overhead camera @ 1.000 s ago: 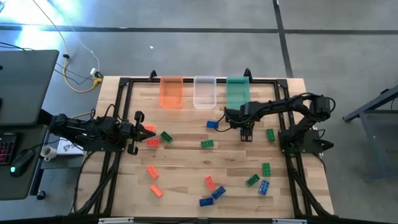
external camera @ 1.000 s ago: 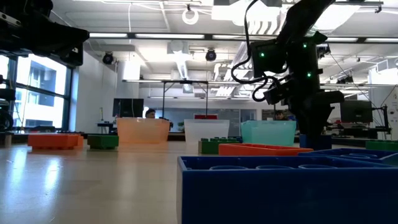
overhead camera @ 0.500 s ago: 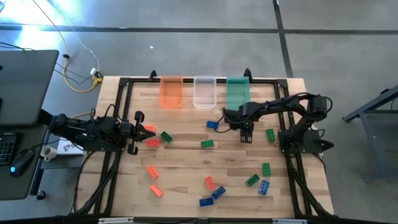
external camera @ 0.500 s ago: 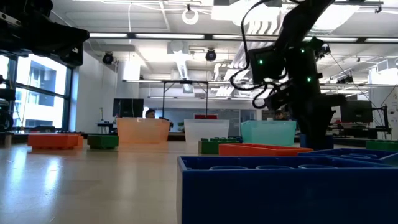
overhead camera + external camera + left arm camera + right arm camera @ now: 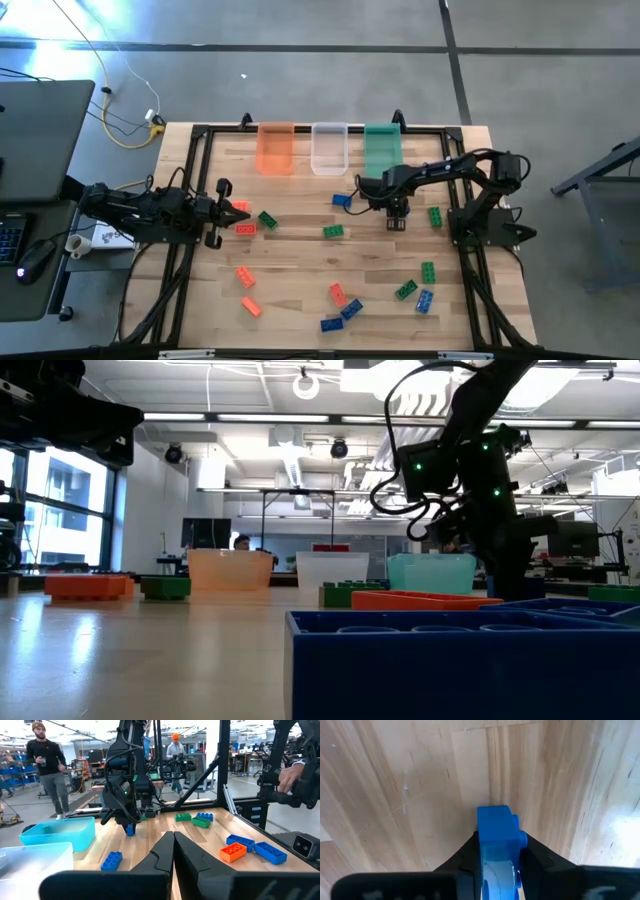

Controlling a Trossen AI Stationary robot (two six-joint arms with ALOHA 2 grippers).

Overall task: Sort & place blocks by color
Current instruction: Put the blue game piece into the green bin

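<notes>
Small studded blocks lie scattered flat on the wooden table: a blue one [image 5: 342, 200], green ones [image 5: 333, 231] [image 5: 435, 216] [image 5: 268, 219], red-orange ones [image 5: 245, 228], and a mixed cluster near the table's near edge [image 5: 345, 305]. My right gripper [image 5: 397, 214] hangs in front of the green bin, pointing down, shut on a blue block [image 5: 495, 832]. My left gripper [image 5: 173, 840] waits shut and empty at the table's left side [image 5: 228, 210], beside the red-orange blocks. My right gripper pinches the blue block [image 5: 130, 829] between its two fingers [image 5: 532, 851], which come from above and point down. The fingers are on its studded face and its underside; its lower end [image 5: 494, 814] sticks out below them. I cannot tell whether that end touches the table.
Three translucent bins stand in a row at the far edge: orange [image 5: 276, 148], clear [image 5: 329, 148] and green [image 5: 382, 148]. A black frame [image 5: 190, 180] borders the table. People stand in the room beyond the table [image 5: 47, 765].
My right gripper, now shut on the blue block, has sunk a little toward the table in front of the green bin.
</notes>
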